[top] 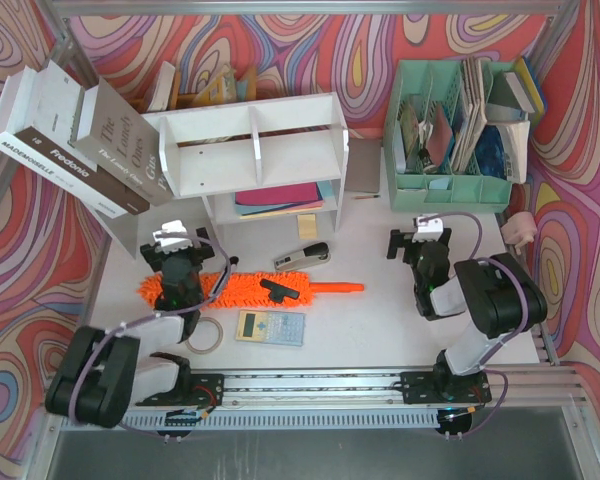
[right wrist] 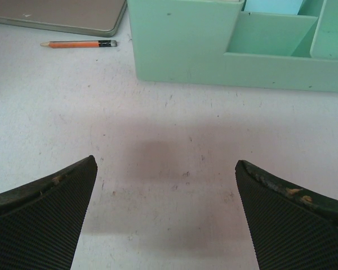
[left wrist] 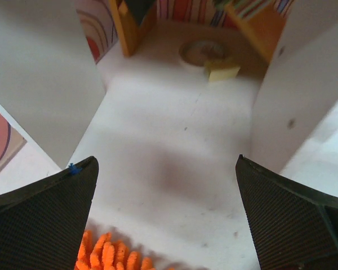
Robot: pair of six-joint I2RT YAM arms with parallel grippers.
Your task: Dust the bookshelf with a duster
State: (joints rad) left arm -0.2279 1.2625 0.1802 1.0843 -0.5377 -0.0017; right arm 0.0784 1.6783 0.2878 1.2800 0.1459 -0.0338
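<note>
The left gripper [top: 184, 283] hangs with its jaws spread wide and empty over the left end of the duster [top: 235, 287], whose orange fluff shows just below the fingertips in the wrist view. The duster lies flat on the table [top: 380, 320] in front of the bookshelf [top: 255, 150], handle pointing right, not yet picked up. The right gripper [top: 421, 252] is also open and empty above bare table, near the green organiser [top: 450, 185]. The step in hand appears to be the pickup: next, lower and close on the duster.
</note>
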